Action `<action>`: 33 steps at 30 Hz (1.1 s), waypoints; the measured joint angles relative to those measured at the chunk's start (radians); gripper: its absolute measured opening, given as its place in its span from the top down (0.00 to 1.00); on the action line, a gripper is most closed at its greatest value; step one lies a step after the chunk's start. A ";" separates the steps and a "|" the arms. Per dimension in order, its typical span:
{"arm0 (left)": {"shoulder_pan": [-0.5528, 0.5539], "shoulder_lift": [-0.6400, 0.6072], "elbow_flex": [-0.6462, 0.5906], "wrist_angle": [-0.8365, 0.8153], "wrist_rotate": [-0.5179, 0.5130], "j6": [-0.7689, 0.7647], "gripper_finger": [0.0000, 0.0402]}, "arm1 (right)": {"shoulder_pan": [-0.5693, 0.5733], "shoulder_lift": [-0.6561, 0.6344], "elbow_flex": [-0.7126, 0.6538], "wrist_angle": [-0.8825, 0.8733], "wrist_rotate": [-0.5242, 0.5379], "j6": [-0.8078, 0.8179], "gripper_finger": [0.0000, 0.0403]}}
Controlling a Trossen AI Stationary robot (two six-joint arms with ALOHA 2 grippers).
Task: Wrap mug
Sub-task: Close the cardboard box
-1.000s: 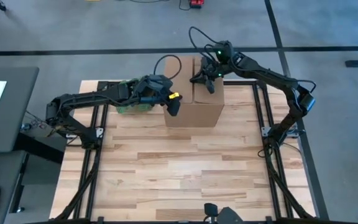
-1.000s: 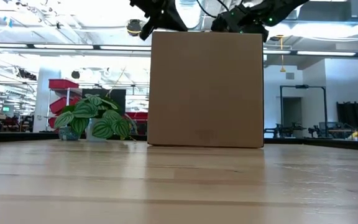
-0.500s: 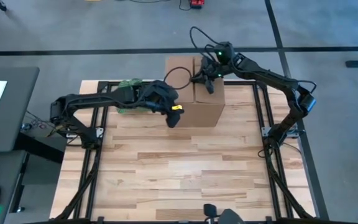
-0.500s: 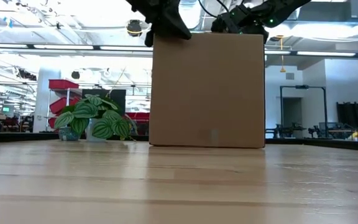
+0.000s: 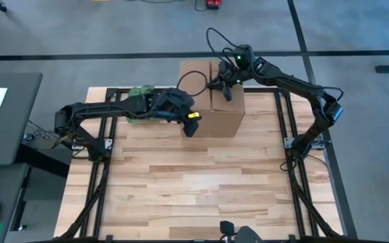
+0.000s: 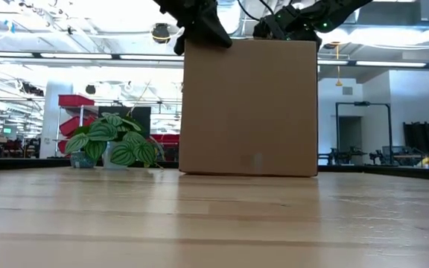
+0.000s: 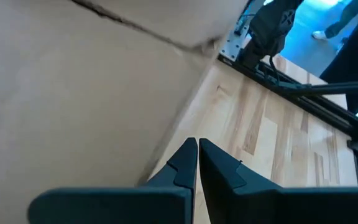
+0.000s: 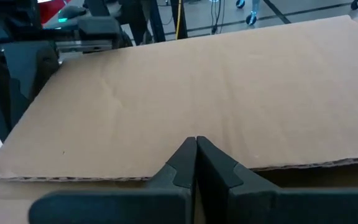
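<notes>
Wooden bench (image 5: pixel 181 175) seen from above carries the cardboard box (image 5: pixel 215 121) at its far middle; your left gripper (image 5: pixel 190 125) is at its left front corner, your right gripper (image 5: pixel 227 91) over the top flaps. Each wrist view shows fingers together on nothing. No mug is visible.

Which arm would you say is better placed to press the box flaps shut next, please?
Probably the right. Its gripper, fingers closed, hovers directly over the top flaps of the box. The left gripper, also closed, sits beside the box's left front corner, lower down, so it would first need to rise.
</notes>
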 joint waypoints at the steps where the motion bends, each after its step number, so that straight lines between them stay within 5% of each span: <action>1: 0.000 -0.004 0.000 0.002 0.000 -0.005 1.00 | 0.001 0.000 0.000 -0.001 0.000 -0.001 1.00; 33: -0.021 -0.157 0.000 -0.024 0.007 -0.046 1.00 | 0.039 -0.065 -0.003 -0.042 0.057 -0.013 1.00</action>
